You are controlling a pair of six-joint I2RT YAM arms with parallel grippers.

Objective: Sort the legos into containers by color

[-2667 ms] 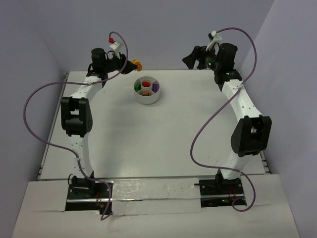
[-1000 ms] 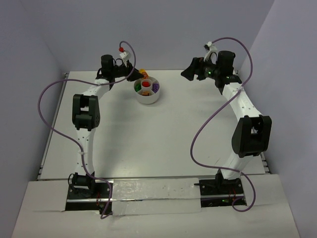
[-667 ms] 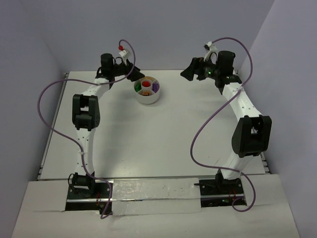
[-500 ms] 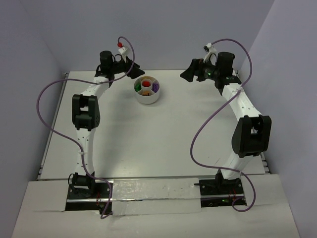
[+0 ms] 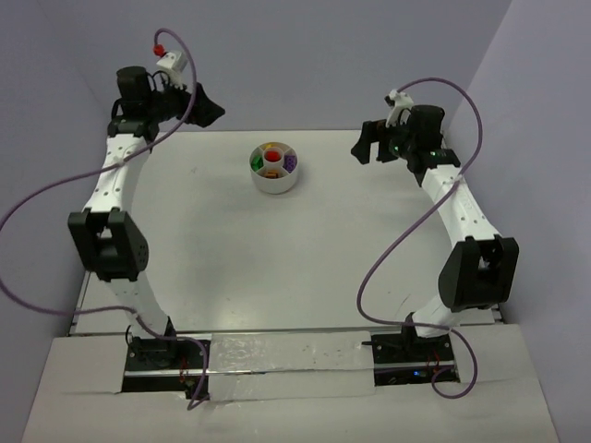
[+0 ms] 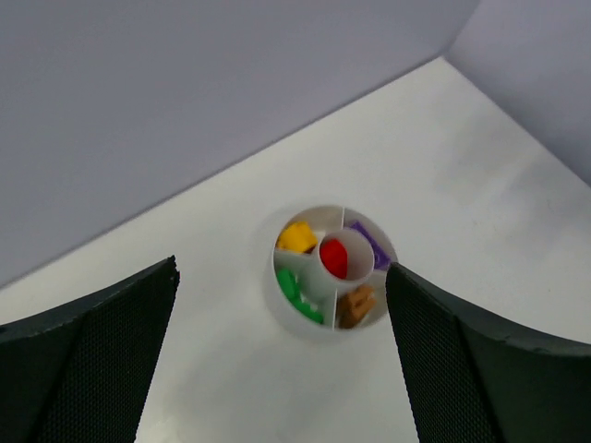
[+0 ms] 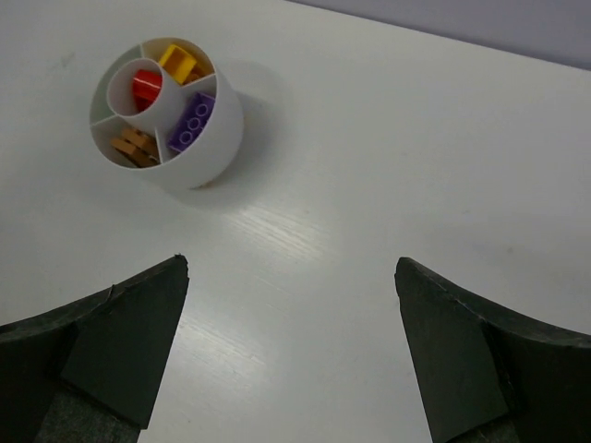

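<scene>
The white bowl [image 5: 274,183] stands at the back middle of the table, with the legos lying in its containers. In the left wrist view the bowl [image 6: 273,300] holds a red lego [image 6: 334,258] in the centre well, and yellow [image 6: 297,237], green [image 6: 297,291], orange-brown [image 6: 355,305] and purple [image 6: 369,247] legos in separate wedges. My left gripper [image 5: 215,110] hangs high to the bowl's far left, open and empty [image 6: 282,269]. My right gripper [image 5: 361,143] hovers to the bowl's right, open and empty [image 7: 292,266], with the bowl [image 7: 211,157] at its upper left.
Lavender walls [image 5: 314,55] close in the table at the back and on both sides. Purple cables [image 5: 388,249] loop from each arm over the table's edges. Both arm bases [image 5: 157,351] sit at the near edge.
My left gripper opened beside the bowl and let go of the yellow lego, then rose and swung back to the far left. My right gripper opened fully and shifted slightly right.
</scene>
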